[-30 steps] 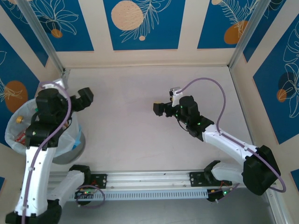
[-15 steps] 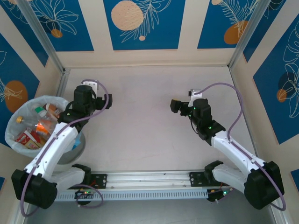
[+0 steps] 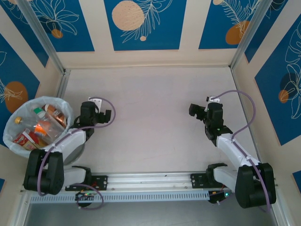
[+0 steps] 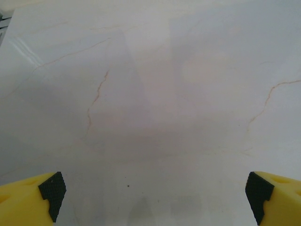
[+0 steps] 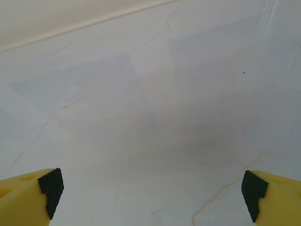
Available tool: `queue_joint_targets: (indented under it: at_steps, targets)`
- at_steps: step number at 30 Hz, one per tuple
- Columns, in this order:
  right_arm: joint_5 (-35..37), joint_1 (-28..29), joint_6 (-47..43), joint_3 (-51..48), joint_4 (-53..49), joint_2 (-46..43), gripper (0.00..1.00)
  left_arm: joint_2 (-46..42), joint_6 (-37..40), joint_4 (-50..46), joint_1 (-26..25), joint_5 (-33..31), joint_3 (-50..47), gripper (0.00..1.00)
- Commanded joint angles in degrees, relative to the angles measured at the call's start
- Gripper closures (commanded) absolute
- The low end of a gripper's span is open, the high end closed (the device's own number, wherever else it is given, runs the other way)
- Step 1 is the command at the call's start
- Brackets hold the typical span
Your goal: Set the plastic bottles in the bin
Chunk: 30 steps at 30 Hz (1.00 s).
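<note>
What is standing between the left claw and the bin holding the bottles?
Nothing visible. The left gripper hangs open over bare table just right of the bin. The plastic bottles lie inside it, so only the bin's own bagged rim separates them.

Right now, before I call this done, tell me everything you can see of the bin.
The bin is round, grey and upright, at the far left by the table's left edge. A translucent white plastic bag lines it and folds over the rim. Inside lie several plastic bottles in a heap, with orange and brown labels, one yellow cap, one green, and a red carton. The left arm crosses its lower right side; whether they touch cannot be told.
</note>
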Motion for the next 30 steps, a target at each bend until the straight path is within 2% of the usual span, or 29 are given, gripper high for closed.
queue_joint_targets:
  at_steps: [1,6,11,13,14,15,19,23,30]
  targets:
    - [-2.1,-1.1,-4.4,-0.8,5.5,1.3,0.01,3.2,1.9,12.7,1.0,2.0,-2.8,0.01]
    - [-3.5,-1.8,-8.0,-2.2,10.7,4.2,0.00,9.1,1.2,24.6,2.6,5.5,-4.9,0.01]
    - [-6.5,-2.7,-10.6,-3.5,15.7,7.2,0.00,13.7,0.5,29.1,4.4,7.7,-5.0,0.01]
    - [-7.3,-2.9,-11.8,-4.1,18.5,8.3,0.00,15.5,-0.2,36.1,4.5,5.9,-7.8,0.01]
    - [-7.7,-3.2,-12.5,-4.3,19.9,8.8,0.00,16.9,-1.7,40.5,4.5,2.4,-9.3,0.01]
    - [-8.1,-3.4,-13.1,-4.6,21.3,9.4,0.00,15.6,-2.7,37.5,4.6,0.5,-9.1,0.01]
    - [-9.6,-4.3,-13.9,-7.2,30.5,11.8,0.00,16.1,-3.6,39.5,3.9,-5.2,-9.6,0.01]
    - [-11.4,-5.1,-12.2,-10.6,41.6,15.7,0.01,16.0,-3.7,39.3,3.8,-5.3,-9.6,0.01]
    - [-12.8,-4.9,-13.3,-12.6,53.3,24.6,0.00,15.8,-3.6,39.5,3.8,-5.1,-9.8,0.01]
